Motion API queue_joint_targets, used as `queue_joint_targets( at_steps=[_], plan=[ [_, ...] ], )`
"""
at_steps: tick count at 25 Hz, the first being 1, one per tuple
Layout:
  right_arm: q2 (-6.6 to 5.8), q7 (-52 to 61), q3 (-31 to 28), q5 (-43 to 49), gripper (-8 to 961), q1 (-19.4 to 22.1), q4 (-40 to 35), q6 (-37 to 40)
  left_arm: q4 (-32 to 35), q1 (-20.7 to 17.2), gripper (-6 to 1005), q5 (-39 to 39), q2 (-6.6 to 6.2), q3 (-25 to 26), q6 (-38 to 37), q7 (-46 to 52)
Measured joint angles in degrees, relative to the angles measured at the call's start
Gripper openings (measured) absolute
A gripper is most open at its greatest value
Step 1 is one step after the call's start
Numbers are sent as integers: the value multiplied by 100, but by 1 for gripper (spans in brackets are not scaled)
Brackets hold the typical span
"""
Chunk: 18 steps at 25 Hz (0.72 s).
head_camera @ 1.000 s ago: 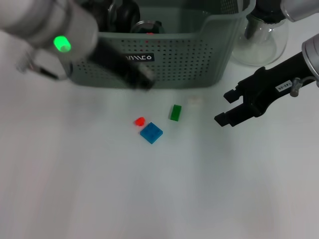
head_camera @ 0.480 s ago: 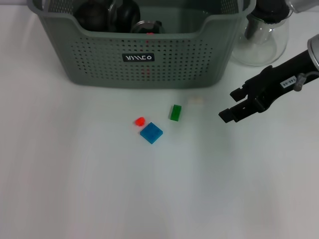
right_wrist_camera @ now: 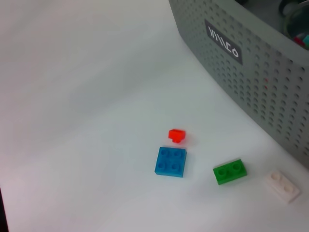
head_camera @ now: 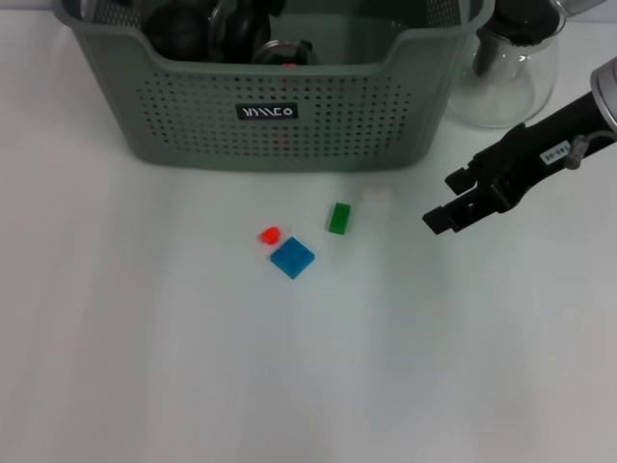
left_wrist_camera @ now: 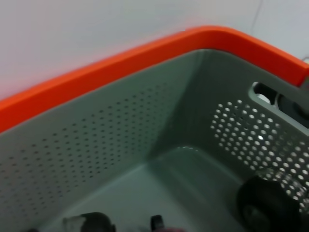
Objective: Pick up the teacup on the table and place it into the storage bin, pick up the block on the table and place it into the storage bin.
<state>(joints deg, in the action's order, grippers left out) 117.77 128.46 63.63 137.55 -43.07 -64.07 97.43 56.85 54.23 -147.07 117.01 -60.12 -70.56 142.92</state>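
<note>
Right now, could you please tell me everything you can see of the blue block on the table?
The blue block is a flat, square plastic brick, bright blue, with four round studs on top in a two-by-two grid, seen in the right wrist view. It lies flat on the white table, studs up, turned at an angle to the storage bin behind it. A small red piece sits close beside it, apparently just apart; the green block lies clearly apart. No gripper touches it.
</note>
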Motion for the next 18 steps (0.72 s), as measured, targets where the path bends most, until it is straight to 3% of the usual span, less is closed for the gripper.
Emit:
queue_joint_targets(
  at_steps=[5,10,13,18],
  plan=[
    [-3,-13,0,7,750,-34,0,-22,12,-4,417,-6,82,-1,6,-27],
    [-12,-56,0,9,750,-29,56,-39,100,-21,605,43,86,21,-93,-28],
    [-17,-96,0,9,750,-8,76,-77,480,-123,643,271,95,92,-461,-79],
    [-37,-155,0,9,750,5,79,-86,1597,-573,645,1574,94,391,-1723,-589]
  ],
)
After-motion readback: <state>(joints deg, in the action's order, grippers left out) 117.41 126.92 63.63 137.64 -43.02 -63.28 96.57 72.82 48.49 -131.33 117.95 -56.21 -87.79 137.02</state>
